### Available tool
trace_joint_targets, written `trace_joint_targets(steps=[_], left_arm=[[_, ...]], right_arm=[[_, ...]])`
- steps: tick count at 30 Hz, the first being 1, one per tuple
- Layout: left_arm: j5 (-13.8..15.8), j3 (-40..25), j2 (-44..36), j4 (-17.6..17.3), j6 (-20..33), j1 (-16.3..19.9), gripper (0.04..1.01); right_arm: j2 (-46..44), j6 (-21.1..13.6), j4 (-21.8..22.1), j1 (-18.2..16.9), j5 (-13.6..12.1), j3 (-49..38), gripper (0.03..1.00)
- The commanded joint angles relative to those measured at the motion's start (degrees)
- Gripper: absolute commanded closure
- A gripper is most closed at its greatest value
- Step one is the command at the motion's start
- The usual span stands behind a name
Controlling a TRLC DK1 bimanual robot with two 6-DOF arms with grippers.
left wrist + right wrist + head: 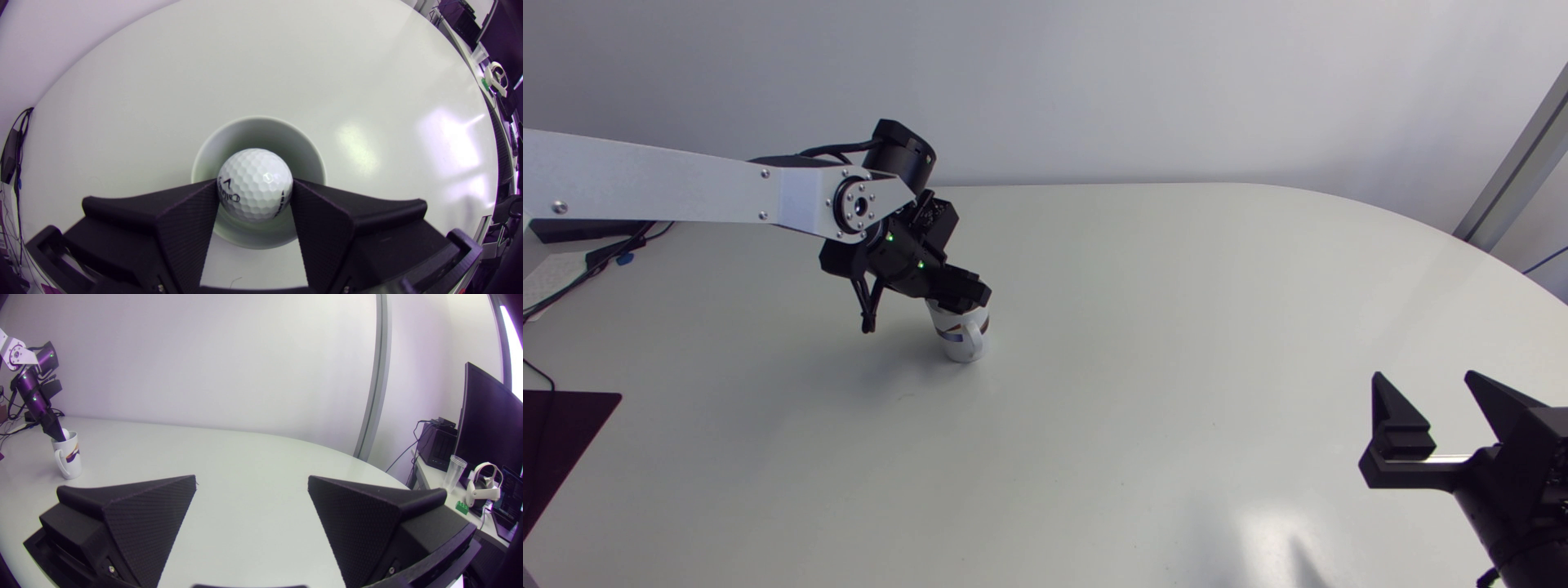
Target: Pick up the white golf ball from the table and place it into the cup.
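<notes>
On the table's left half, as the head view has it, a white cup stands upright, with its handle towards the near edge and a coloured band on its side. The left arm comes in from the left edge and bends down over the cup, so that the left gripper hangs right above the mouth and covers it from the head camera.

In the left wrist view the ball sits between the two black fingers, and each finger presses on one side of it: the jaws pinch the ball. The ball hangs over the cup's opening, about centred within the rim. The pale inner wall shows as a ring around it. The ball hides the bottom of the cup, so I cannot tell what is in it.

From the right wrist view, across the table, the ball shows as a small white spot at rim level, under the tip of the left gripper.

The right gripper is well apart from the cup, high over the table's near right part. Its jaws are spread wide, with bare table between them.
</notes>
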Motion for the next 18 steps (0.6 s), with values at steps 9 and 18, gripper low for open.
trace_joint_targets(steps=[9,18], left_arm=[[-0.47,1.77,1.60,-0.87,1.05,-1.09,0.590],[-0.47,3.96,1.69,-1.75,1.49,-1.09,0.589]], right_arm=[[-0.36,1.25,-2.38,-0.09,0.06,-1.79,0.072],[-0.36,1.25,-2.38,-0.09,0.06,-1.79,0.072]])
